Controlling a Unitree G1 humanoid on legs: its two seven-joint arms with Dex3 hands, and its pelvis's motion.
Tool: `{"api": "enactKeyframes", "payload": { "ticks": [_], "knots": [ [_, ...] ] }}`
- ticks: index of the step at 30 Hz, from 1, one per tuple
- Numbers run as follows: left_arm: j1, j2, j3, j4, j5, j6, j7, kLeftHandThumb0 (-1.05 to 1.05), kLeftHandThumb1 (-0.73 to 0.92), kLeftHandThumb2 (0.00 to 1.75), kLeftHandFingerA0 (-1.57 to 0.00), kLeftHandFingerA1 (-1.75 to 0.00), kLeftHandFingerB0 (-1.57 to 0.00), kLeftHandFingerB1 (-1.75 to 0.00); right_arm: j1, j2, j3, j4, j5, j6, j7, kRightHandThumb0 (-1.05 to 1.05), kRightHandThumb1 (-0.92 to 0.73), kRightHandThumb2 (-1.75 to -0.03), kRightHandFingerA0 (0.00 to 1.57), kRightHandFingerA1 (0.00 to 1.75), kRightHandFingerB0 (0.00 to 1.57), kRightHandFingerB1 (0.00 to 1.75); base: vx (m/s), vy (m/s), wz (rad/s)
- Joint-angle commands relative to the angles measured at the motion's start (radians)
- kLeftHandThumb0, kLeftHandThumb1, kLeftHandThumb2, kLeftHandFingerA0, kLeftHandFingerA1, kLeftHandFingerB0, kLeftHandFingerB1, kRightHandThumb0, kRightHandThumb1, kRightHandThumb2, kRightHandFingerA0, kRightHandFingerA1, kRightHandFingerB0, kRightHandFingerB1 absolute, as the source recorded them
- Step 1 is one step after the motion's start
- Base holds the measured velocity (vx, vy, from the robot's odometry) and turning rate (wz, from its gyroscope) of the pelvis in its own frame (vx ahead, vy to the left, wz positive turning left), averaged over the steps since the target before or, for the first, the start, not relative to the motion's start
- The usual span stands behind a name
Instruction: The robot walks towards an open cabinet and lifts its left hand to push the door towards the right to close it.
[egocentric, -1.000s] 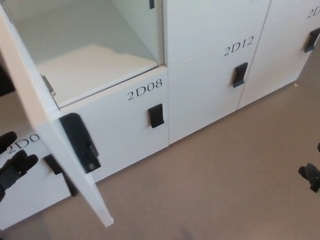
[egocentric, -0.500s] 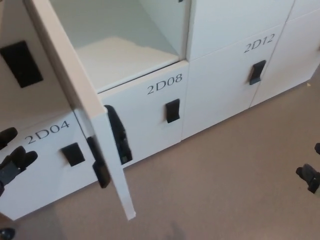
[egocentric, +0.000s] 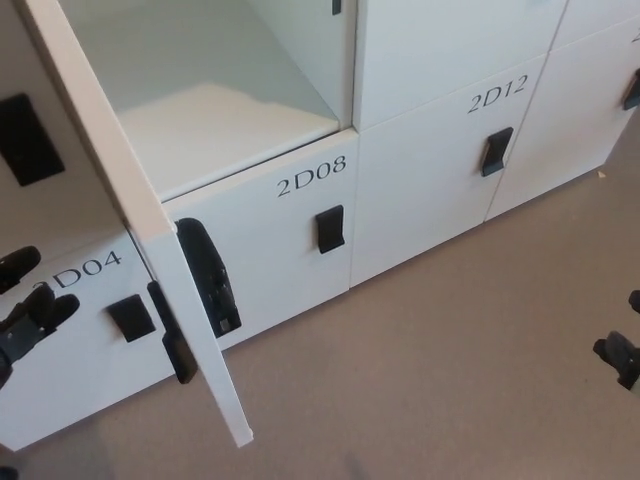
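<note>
The bank of white lockers (egocentric: 440, 190) fills the frame from 9 o'clock round to 3 o'clock, with grey carpet (egocentric: 450, 380) below toward 5 o'clock. Against half a second ago the whole picture has slid a little left and down, so the camera has moved, not the lockers. The open cabinet (egocentric: 220, 110) sits at 11 o'clock, and its door (egocentric: 150, 230) stands out edge-on toward the camera, running from 11 o'clock down to 7 o'clock, with its black latch (egocentric: 210, 280) facing right. The door swings no nearer to closed than before. The left hand (egocentric: 28, 310) hangs at 9 o'clock, left of the door and apart from it, fingers loosely spread and empty. The right hand (egocentric: 620, 355) shows only as a sliver at 3 o'clock; I cannot tell its state. The push has not begun
</note>
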Motion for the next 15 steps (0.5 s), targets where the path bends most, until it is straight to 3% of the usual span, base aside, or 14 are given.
{"api": "enactKeyframes", "payload": {
  "ticks": [1, 4, 5, 9, 12, 13, 15],
  "knots": [
    [-0.006, 0.009, -0.007, -0.009, 0.006, 0.012, -0.007, -0.13, 0.74, 0.61, -0.65, -0.48, -0.56, -0.44, 0.014, -0.015, 0.003, -0.007, -0.013, -0.02, -0.01, -0.09, -0.66, -0.57, 0.55, 0.71, 0.37, 0.57, 0.0, 0.0, 0.0],
    [0.006, 0.012, -0.038, -0.022, 0.036, -0.024, -0.027, -0.13, 0.76, 0.62, -0.64, -0.47, -0.54, -0.43, 0.018, -0.016, 0.005, -0.004, -0.014, -0.024, -0.009, -0.08, -0.67, -0.58, 0.57, 0.71, 0.38, 0.57, 0.0, 0.0, 0.0],
    [0.029, 0.015, -0.083, -0.063, 0.074, -0.051, -0.057, -0.21, 0.67, 0.6, -0.63, -0.47, -0.53, -0.44, 0.02, -0.018, 0.006, -0.002, -0.017, -0.025, -0.01, -0.1, -0.67, -0.58, 0.54, 0.66, 0.35, 0.54, 0.0, 0.0, 0.0],
    [0.103, 0.028, -0.191, -0.183, 0.14, -0.111, -0.128, -0.25, 0.65, 0.59, -0.64, -0.47, -0.55, -0.44, 0.027, -0.022, 0.011, 0.001, -0.021, -0.027, -0.006, -0.1, -0.67, -0.58, 0.54, 0.67, 0.35, 0.55, 0.0, 0.0, 0.0],
    [0.198, 0.058, -0.267, -0.335, 0.152, -0.167, -0.249, -0.29, 0.66, 0.59, -0.66, -0.48, -0.55, -0.44, 0.035, -0.027, 0.015, 0.003, -0.021, -0.023, 0.004, -0.08, -0.66, -0.58, 0.53, 0.67, 0.35, 0.54, 0.0, 0.0, 0.0],
    [0.244, 0.083, -0.306, -0.442, 0.148, -0.188, -0.323, -0.34, 0.53, 0.89, -0.69, -0.67, -0.53, -0.6, 0.036, -0.029, 0.016, 0.001, -0.023, -0.013, 0.0, -0.08, -0.67, -0.59, 0.54, 0.68, 0.36, 0.54, 0.0, 0.0, 0.0],
    [0.3, 0.124, -0.362, -0.598, 0.138, -0.201, -0.424, -0.36, 0.54, 0.9, -0.7, -0.67, -0.58, -0.62, 0.036, -0.033, 0.017, -0.002, -0.025, -0.002, -0.004, -0.1, -0.68, -0.6, 0.55, 0.7, 0.37, 0.55, 0.0, 0.0, 0.0]
  ]
}}
